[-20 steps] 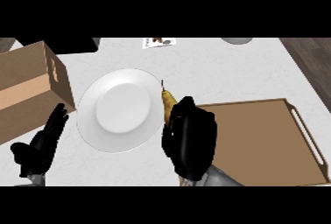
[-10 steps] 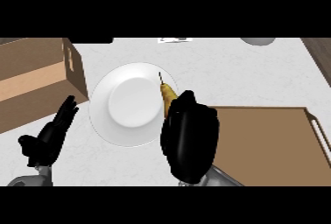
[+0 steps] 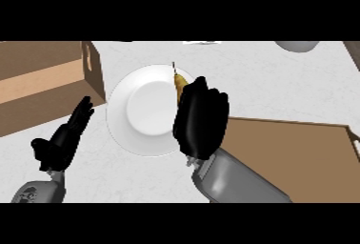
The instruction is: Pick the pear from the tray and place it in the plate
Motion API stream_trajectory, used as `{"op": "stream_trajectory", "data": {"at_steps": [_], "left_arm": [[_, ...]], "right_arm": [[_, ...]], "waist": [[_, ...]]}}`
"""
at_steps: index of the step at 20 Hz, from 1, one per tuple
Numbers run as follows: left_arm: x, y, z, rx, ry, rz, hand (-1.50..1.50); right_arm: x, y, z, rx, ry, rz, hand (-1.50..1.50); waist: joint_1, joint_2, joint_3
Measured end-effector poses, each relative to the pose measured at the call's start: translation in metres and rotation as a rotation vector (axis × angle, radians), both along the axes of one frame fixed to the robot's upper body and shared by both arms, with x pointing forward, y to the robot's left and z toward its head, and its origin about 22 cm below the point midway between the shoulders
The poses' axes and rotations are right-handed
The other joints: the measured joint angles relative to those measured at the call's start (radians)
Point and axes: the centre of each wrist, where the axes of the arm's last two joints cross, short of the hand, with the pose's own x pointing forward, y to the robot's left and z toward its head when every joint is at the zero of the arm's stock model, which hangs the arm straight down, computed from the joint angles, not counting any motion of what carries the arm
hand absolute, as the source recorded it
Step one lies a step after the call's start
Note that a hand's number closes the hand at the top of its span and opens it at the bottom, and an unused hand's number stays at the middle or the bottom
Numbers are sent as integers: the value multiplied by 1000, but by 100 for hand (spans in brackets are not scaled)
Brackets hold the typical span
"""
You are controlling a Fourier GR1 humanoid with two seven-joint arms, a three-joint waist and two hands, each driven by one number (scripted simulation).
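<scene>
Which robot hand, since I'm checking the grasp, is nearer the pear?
Right. The right robot hand is curled round the pear at the plate's right rim; the left robot hand rests open left of the plate.

We find a kitchen. 1 white dinner plate (image 3: 144,112) lies on a pale, speckled counter (image 3: 267,81), and we place every other item by it. At the plate's right rim we note food: 1 yellow-brown pear (image 3: 181,81), largely hidden. Right of the plate lies 1 brown serving tray (image 3: 288,143) with a raised edge. Left of the plate stands 1 brown box (image 3: 42,86). Beyond the plate, far right, a grey rounded vessel (image 3: 299,45) is cut off; we cannot identify it.
</scene>
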Motion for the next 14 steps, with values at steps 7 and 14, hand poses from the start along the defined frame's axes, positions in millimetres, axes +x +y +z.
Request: {"op": "stream_trajectory", "data": {"at_steps": [7,14], "left_arm": [[5,-10,2,-7,-1,-19,0],[6,-10,0,-5,-4,-34,0]], "right_arm": [[35,-10,4,72,-17,-76,-150],[56,-26,-7,166,13,-153,-150]], "waist": [[19,7,2],[34,11,2]]}}
